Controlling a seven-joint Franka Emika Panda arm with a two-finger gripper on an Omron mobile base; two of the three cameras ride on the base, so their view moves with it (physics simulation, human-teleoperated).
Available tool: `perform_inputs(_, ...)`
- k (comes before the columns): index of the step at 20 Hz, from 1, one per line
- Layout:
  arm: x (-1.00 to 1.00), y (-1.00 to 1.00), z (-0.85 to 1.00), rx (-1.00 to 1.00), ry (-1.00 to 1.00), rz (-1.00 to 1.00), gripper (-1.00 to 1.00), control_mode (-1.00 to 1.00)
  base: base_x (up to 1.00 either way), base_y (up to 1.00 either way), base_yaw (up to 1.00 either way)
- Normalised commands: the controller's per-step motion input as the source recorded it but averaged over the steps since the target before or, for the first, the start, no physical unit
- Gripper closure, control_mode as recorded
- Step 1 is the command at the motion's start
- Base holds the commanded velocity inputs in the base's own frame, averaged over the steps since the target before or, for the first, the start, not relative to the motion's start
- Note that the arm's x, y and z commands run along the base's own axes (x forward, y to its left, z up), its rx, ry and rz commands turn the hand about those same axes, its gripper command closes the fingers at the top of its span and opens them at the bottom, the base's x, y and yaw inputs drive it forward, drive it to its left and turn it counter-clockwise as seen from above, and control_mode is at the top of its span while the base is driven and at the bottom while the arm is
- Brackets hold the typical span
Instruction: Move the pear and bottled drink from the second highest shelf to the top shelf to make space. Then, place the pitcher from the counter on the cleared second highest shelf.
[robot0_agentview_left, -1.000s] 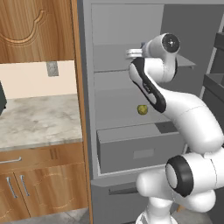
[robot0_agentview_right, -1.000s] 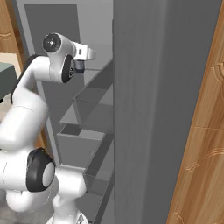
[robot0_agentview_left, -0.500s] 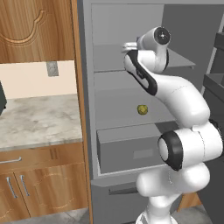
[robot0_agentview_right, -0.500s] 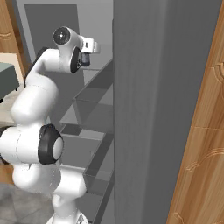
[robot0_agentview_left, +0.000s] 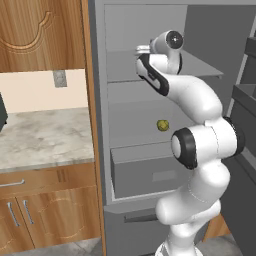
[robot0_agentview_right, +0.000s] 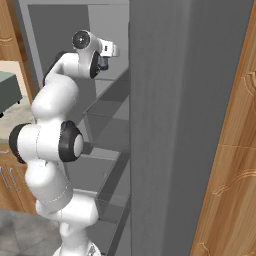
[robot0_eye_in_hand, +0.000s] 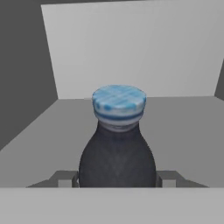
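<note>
White rounded arm (robot0_agentview_left: 200, 100), dark joints

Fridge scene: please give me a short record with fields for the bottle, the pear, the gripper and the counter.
bottled drink: upright between the fingers, over a grey shelf, pale blue cap on top
gripper: at the top shelf, one finger on each side of the bottle's belly
pear: on the shelf below the gripper's, well out from the back wall
counter: marbled top, left of the fridge
</note>
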Motion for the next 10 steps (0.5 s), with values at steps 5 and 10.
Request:
perform_inputs(5,0.44,0.00,-0.27,0.00,-0.08,0.00,1.00,-1.00,0.00,0.00,0.00)
perform_inputs(10,0.37,0.00,-0.44,0.00,-0.07,0.00,1.00,-1.00,0.00,0.00,0.00)
